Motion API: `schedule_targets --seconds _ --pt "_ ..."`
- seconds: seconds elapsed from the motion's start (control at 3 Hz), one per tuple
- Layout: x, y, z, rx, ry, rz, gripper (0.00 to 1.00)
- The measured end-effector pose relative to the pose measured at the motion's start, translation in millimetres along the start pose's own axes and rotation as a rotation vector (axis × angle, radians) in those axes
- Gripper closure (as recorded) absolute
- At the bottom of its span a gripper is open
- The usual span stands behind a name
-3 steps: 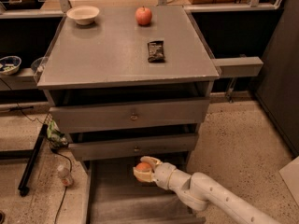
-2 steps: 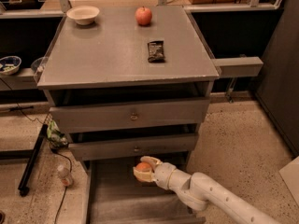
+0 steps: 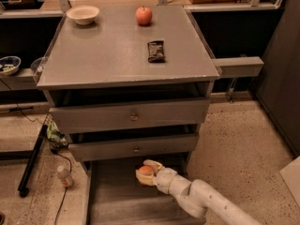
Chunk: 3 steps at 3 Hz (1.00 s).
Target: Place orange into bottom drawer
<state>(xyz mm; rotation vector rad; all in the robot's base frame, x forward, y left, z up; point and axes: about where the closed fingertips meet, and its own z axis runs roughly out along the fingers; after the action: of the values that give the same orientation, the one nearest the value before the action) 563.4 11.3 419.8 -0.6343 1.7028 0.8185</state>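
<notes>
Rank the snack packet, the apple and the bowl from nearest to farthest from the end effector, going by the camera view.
The end effector, shut on the orange, is low over the open bottom drawer.
1. Snack packet: right of the middle of the cabinet top.
2. Apple: back edge, near the middle.
3. Bowl: back left corner.

No readable text, label or number anywhere, dark wrapper [image 3: 156,51] included. Claw [image 3: 146,173] above bottom drawer [image 3: 117,201], gripping orange [image 3: 146,170].

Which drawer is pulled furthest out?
The bottom drawer, its floor exposed; the knobbed top drawer and middle drawer sit nearly closed. The gripper holds the orange over it.
</notes>
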Motion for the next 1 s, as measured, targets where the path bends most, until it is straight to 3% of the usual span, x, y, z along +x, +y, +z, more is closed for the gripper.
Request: schedule_targets --seconds 0.33,1.0 --pt "22.9 -38.4 10.1 0.065 -0.06 -0.014 1.0" --pt "41.1 -46.6 20.4 0.074 -0.062 -0.016 1.0"
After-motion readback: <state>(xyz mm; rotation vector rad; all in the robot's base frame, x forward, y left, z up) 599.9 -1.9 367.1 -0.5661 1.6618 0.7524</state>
